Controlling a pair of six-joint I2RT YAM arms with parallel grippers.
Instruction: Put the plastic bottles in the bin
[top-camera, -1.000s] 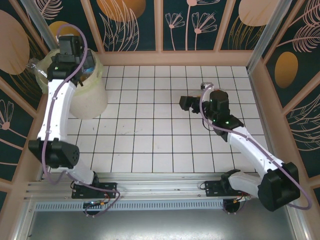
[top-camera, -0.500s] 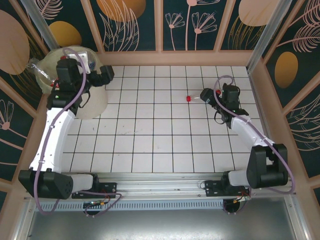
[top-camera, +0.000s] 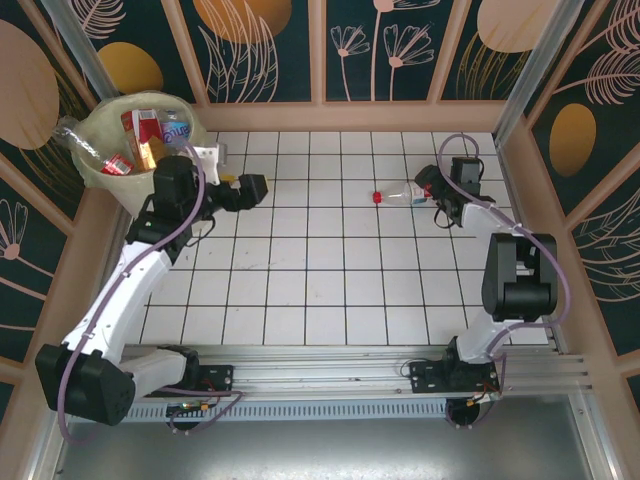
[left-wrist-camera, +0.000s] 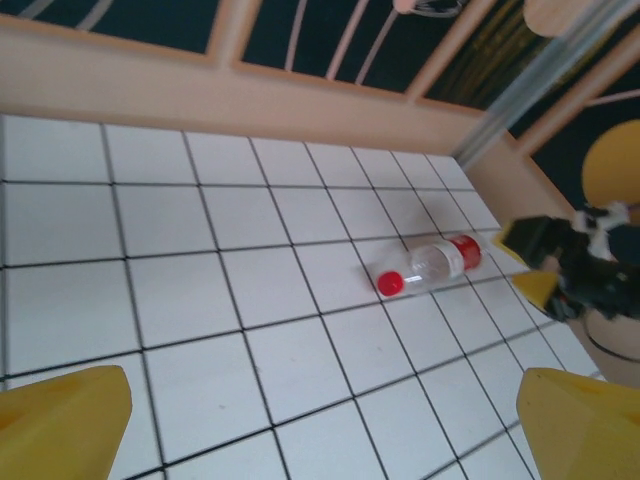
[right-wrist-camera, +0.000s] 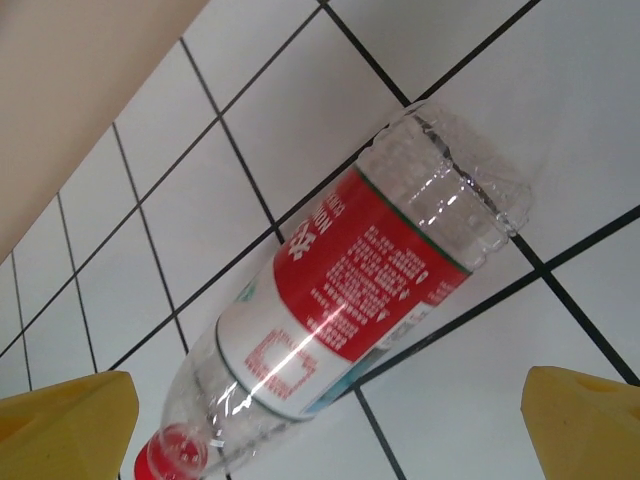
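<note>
One clear plastic bottle (top-camera: 400, 194) with a red label and red cap lies on its side on the white tiles, cap pointing left. In the right wrist view the bottle (right-wrist-camera: 350, 290) lies close below my right gripper (right-wrist-camera: 320, 430), between its wide-apart yellow fingertips (right-wrist-camera: 60, 425). From above, the right gripper (top-camera: 432, 198) sits open at the bottle's base end. My left gripper (top-camera: 258, 188) hangs open and holds nothing, just right of the bin (top-camera: 100, 120). Its wrist view shows the bottle (left-wrist-camera: 430, 265) far ahead. Several bottles (top-camera: 145, 130) lie inside the cream bin.
The tiled floor is fenced by a wooden rail (top-camera: 350, 115) at the back and walls on both sides. The bin stands in the far left corner. The right arm's links (top-camera: 515, 270) rise along the right side.
My left arm swung off the bin to the right and down over the tiles, uncovering the bottles inside. My right gripper drew back to the right, and the bottle now lies on the floor.
</note>
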